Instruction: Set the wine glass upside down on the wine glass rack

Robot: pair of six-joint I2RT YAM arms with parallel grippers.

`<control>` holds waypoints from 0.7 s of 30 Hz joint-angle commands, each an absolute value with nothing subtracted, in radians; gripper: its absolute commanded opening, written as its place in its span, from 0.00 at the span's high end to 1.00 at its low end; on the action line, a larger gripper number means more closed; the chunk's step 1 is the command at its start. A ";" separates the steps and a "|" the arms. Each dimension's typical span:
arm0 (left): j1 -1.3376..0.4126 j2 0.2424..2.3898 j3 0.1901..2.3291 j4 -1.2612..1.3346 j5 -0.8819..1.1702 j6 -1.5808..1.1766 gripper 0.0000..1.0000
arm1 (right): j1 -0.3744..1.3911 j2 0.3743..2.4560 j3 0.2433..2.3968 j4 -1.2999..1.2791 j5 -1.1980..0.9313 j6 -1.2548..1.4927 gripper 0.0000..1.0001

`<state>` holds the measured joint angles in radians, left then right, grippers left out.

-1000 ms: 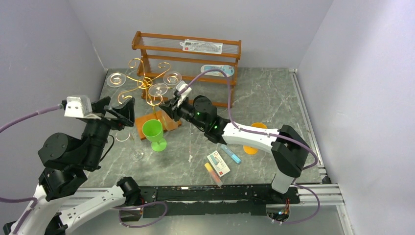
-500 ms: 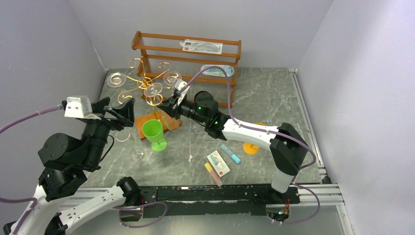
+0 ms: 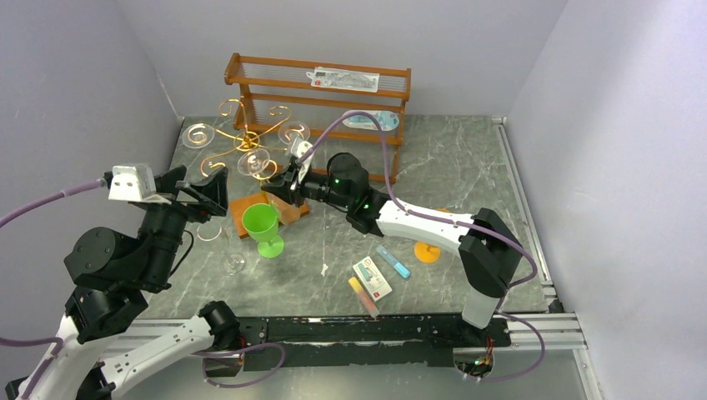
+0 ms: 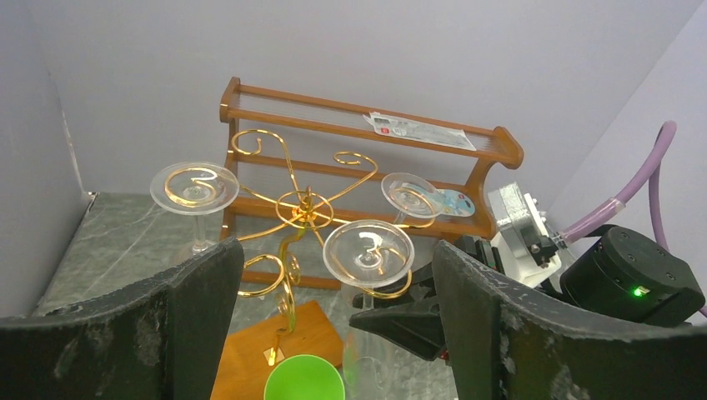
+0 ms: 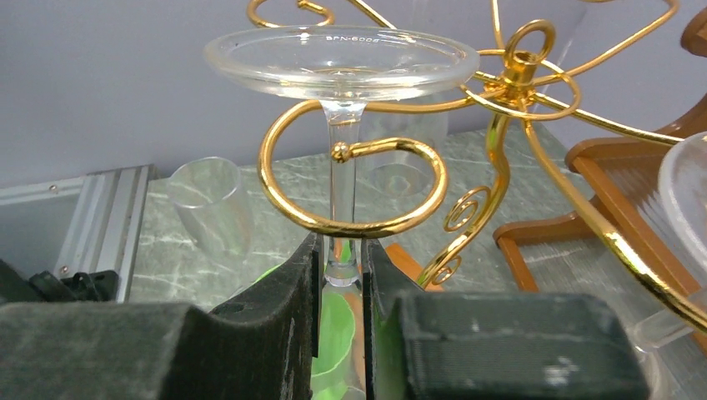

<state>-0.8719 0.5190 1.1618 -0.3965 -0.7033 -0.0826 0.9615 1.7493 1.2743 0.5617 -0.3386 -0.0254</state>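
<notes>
1. The right gripper (image 5: 340,279) pinches the stem of the wine glass (image 5: 342,60), its fingers pressed against the stem just below the wire. This grip keeps the foot on top and the bowl hanging down.
2. The glass is inverted at the wine glass rack (image 5: 510,125), with its stem threaded inside one gold curl. The foot spreads wider than that curl, which is what would let the loop carry it.
3. The foot appears to sit just above the wire, though the views do not settle whether it bears on it. A slight lowering before release looks prudent.
4. The left gripper (image 3: 200,185) hovers to the left, fingers spread and holding nothing, where its camera faces the rack.
5. Another glass (image 4: 194,185) hangs foot-up on a neighbouring arm, showing the intended result. A green cup (image 3: 263,223) stands beside the rack's wooden base, where a swinging bowl could strike it.
</notes>
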 commanded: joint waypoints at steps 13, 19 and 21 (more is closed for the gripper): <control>-0.871 0.512 1.153 -0.428 -0.715 -0.087 0.12 | 0.961 1.670 1.174 0.665 -0.382 -0.018 1.00; -0.870 0.512 1.151 -0.428 -0.716 -0.089 0.12 | 0.960 1.651 1.158 0.679 -0.384 -0.016 1.00; -0.870 0.512 1.150 -0.426 -0.716 -0.089 0.12 | 0.960 1.649 1.154 0.681 -0.367 -0.014 1.00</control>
